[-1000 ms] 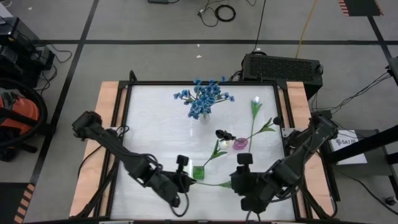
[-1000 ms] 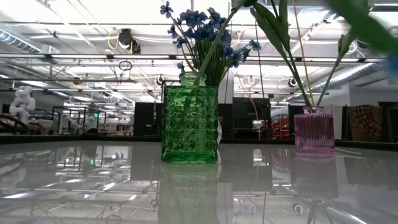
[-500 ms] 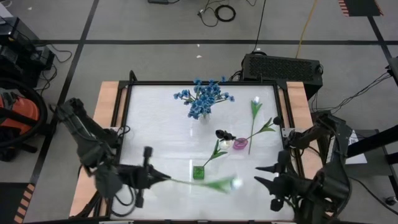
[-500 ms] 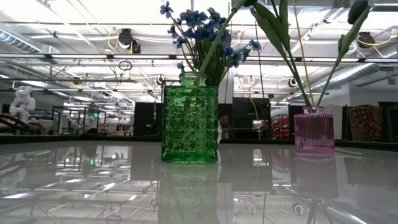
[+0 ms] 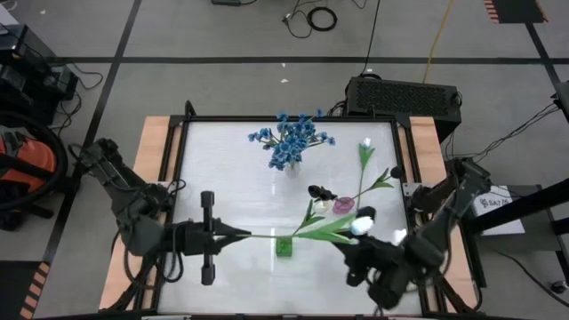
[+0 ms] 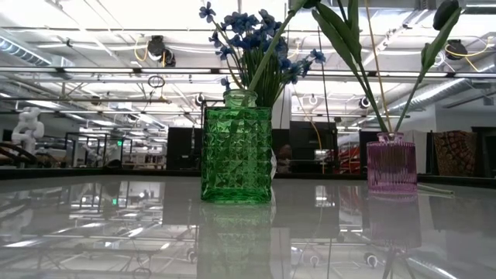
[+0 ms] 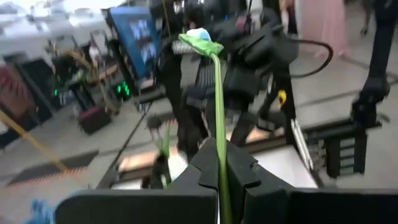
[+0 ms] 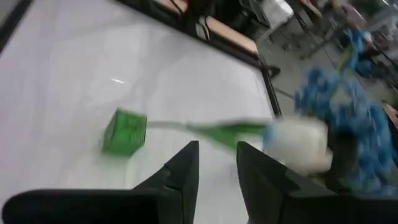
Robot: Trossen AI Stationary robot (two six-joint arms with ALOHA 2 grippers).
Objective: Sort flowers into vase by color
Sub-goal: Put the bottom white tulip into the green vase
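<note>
White tulip (image 5: 362, 223) stem in left gripper (image 5: 238, 236)

Two dark jointed arms, blk cabling, left gripper (image 5: 238, 236), right gripper (image 5: 356, 259), matte-black fingers

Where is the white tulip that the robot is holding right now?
From above, the white tulip hangs level over the table's front right, its stem pinched by the left gripper, just in front of the pink vase.

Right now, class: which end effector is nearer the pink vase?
Right. The right end effector sits just in front of the pink vase; the left end effector, gripping a white tulip's stem, is farther away.
</note>
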